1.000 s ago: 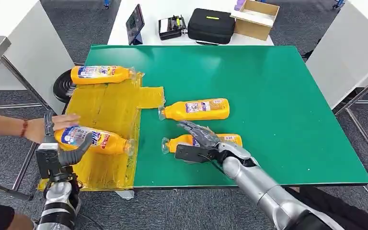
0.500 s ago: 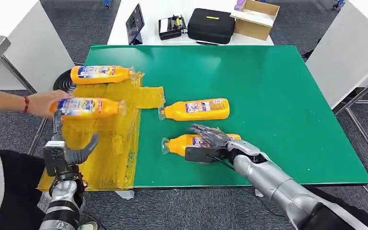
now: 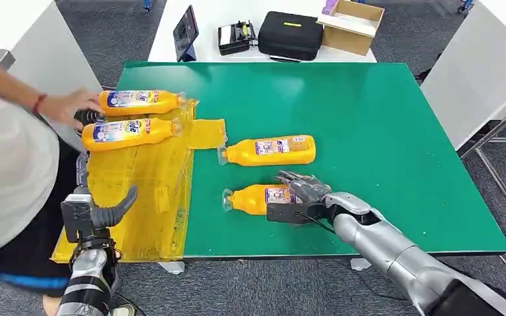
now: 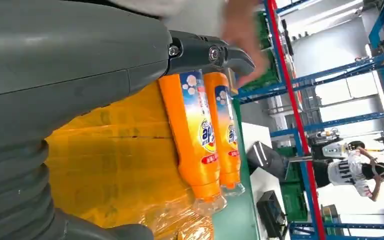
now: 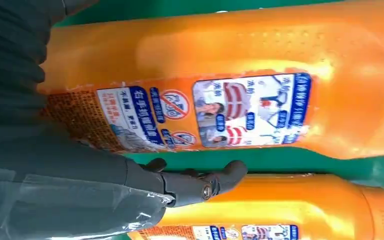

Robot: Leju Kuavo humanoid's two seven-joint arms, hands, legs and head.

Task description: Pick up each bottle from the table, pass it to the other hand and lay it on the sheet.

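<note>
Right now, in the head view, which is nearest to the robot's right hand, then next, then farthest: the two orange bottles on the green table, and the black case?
From the right hand:
1. Near orange bottle, under its fingers.
2. Second orange bottle, just beyond it.
3. Black case, on the far white table.

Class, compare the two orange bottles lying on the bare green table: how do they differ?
The farther bottle lies free; the nearer bottle has the right hand over its base end. The farther one's label is fully visible; the nearer one's is partly hidden. Both lie sideways, caps toward the yellow sheet.

near bottle (image 3: 258, 199) base hidden by right robot hand (image 3: 303, 197)
</note>
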